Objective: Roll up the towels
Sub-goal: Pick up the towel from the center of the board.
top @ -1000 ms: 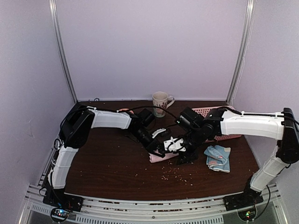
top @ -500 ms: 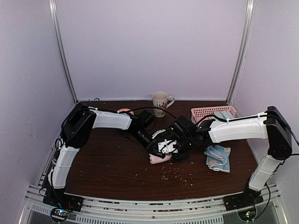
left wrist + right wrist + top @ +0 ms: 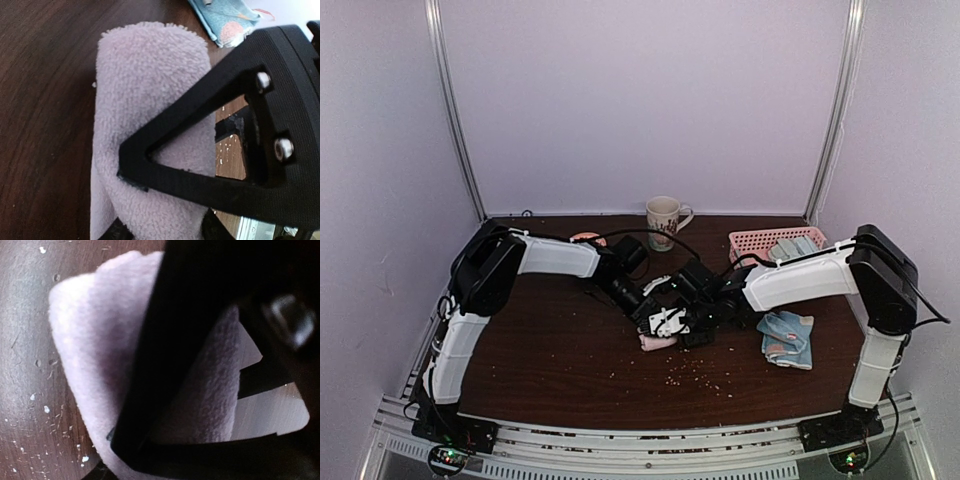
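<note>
A pale pink towel [image 3: 657, 342], folded into a thick roll, lies mid-table; it fills the left wrist view [image 3: 150, 95] and the right wrist view [image 3: 95, 340]. My left gripper [image 3: 653, 316] has a fingertip [image 3: 116, 232] on each side of the roll's near end and is opening. My right gripper [image 3: 688, 326] sits over the same towel from the right. One of its own fingertips [image 3: 99, 471] touches the cloth and the other is hidden. A light blue towel with pink patches [image 3: 787, 338] lies flat to the right and also shows in the left wrist view [image 3: 225, 20].
A pink lattice basket [image 3: 756, 241] holding more cloth [image 3: 798, 246] stands at the back right. A mug [image 3: 663, 220] stands at the back centre. Crumbs [image 3: 698, 372] are scattered in front of the pink towel. Each wrist view is crossed by the other gripper's black triangular finger.
My right gripper has slid left, from beside the pink towel to over it, and its arm has folded back. My left gripper has hardly moved.
</note>
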Motion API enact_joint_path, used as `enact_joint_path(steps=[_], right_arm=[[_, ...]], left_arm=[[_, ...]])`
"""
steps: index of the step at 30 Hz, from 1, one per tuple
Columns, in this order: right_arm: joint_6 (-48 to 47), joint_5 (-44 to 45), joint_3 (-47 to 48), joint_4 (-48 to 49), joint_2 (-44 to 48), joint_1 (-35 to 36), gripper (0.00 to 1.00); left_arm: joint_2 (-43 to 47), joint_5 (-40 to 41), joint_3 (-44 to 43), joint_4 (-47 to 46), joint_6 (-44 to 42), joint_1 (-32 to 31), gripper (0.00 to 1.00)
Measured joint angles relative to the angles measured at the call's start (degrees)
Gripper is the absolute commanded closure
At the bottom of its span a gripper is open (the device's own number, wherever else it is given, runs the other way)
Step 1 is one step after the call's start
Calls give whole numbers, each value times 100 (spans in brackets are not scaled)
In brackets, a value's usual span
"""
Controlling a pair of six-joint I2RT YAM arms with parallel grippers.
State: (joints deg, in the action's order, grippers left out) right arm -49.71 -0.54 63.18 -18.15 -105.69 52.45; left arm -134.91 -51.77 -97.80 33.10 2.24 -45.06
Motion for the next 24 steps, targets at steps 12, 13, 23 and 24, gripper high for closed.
enact_joint_path(steps=[12,13,23,24], right_arm=[[-157,-415,398,118,-262,15,79],[-153,-426,402,122,-269,9,80],[66,-680,393,-24,-271,-2,85],[129,-695,396,-57,-264,-2,85]], left_arm=[[387,223,354,-343,-111,365,2],[404,256,380,-374,-111,382,2],[855,1067,802,-415,151,481,2],[944,1196,881,-343,221,535,2]])
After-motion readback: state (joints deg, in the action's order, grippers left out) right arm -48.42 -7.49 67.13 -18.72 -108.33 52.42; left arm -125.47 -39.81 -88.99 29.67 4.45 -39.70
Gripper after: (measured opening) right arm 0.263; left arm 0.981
